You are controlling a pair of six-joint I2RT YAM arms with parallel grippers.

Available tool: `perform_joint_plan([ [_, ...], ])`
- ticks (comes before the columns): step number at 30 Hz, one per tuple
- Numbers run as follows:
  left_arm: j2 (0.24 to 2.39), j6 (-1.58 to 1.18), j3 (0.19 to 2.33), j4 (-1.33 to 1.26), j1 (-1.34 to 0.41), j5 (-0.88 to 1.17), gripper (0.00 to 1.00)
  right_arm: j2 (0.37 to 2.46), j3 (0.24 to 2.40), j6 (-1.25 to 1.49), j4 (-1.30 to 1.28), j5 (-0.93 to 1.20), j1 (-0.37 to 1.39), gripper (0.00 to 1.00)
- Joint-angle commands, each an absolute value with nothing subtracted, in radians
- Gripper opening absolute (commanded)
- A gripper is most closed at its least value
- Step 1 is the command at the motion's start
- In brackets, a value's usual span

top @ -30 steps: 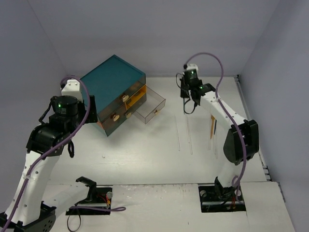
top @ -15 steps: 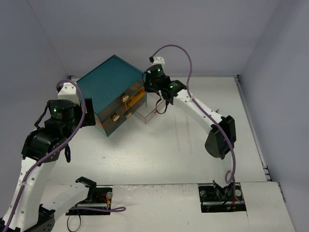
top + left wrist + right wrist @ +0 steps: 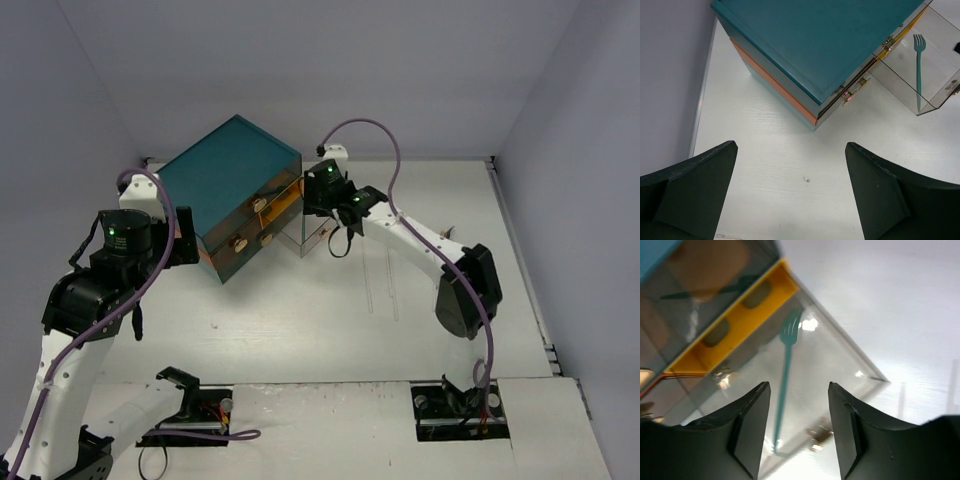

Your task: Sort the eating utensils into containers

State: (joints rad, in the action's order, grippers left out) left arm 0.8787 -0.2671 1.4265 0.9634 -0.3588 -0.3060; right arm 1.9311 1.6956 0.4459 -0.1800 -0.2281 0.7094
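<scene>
Above the pulled-out clear drawer (image 3: 832,367), I am spreading my right pincer (image 3: 799,392), now empty; the teal fork (image 3: 786,365) is lying inside, sorted.

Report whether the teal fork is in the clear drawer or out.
In: the teal fork lies flat inside the pulled-out clear drawer, below the open right gripper.

One teal chest (image 3: 225,165) has one clear drawer (image 3: 940,45) pulled out, and one teal fork (image 3: 918,75) lies inside it. Two clear utensils (image 3: 369,285) lie on the table (image 3: 300,320).
</scene>
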Motion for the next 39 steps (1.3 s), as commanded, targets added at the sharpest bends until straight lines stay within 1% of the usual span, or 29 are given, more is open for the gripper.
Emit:
perform_joint_plan([
  [1,0.884,-0.282,1.430,0.942,-0.354,-0.280,0.88,1.677,1.549,0.427,-0.143,-0.329,0.609,0.49],
  [5,0.888,-0.277,1.430,0.940,-0.354,-0.264,0.88,1.530,1.332,0.416,-0.158,-0.336,0.477,0.50],
  [9,0.895,-0.267,1.426,0.940,-0.353,-0.243,0.88,1.431,1.201,0.390,-0.182,-0.300,0.304,0.51],
  [13,0.901,-0.264,1.418,0.940,-0.353,-0.221,0.88,1.402,1.097,0.400,-0.190,-0.216,0.136,0.51],
  [17,0.906,-0.263,1.416,0.938,-0.353,-0.207,0.88,1.436,1.030,0.415,-0.189,-0.158,0.015,0.47],
  [22,0.908,-0.262,1.414,0.937,-0.353,-0.196,0.88,1.519,1.020,0.391,-0.187,-0.118,-0.026,0.41],
  [24,0.906,-0.262,1.413,0.937,-0.353,-0.196,0.88,1.564,1.025,0.378,-0.187,-0.113,-0.035,0.37],
  [27,0.902,-0.261,1.411,0.939,-0.353,-0.196,0.88,1.619,1.043,0.356,-0.184,-0.102,-0.041,0.34],
  [39,0.895,-0.264,1.402,0.941,-0.353,-0.197,0.88,1.749,1.106,0.312,-0.167,-0.058,-0.054,0.31],
])
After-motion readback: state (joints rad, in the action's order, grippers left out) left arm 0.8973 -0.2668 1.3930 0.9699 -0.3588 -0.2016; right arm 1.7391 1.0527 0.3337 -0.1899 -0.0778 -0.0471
